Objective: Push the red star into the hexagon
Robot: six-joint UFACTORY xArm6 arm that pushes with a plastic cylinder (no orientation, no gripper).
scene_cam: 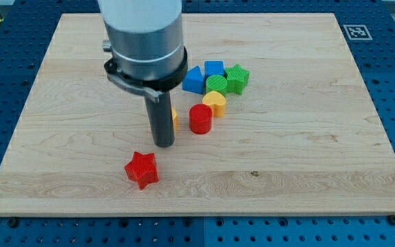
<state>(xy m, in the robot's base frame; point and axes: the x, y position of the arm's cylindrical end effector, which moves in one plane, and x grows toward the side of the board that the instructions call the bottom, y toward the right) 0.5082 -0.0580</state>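
Red star-shaped plastic block [141,169] lies on the wooden board [307,158] toward the view's bottom, left of centre. My tip [164,144] rests on the board at its one o'clock, close but apart; the rod carries no fingers. Farther at one o'clock stand a red cylinder [200,119], yellow block [214,101], and a blue-and-green cluster [216,77].

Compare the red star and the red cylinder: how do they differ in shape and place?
Shape: the red star has points, the red cylinder is round with a flat top.
Place: the star lies alone toward the view's bottom; the cylinder stands by the yellow block, next to the cluster.
My tip: the star is below-left of it, the cylinder to its right.
Both are red and rest on the board.
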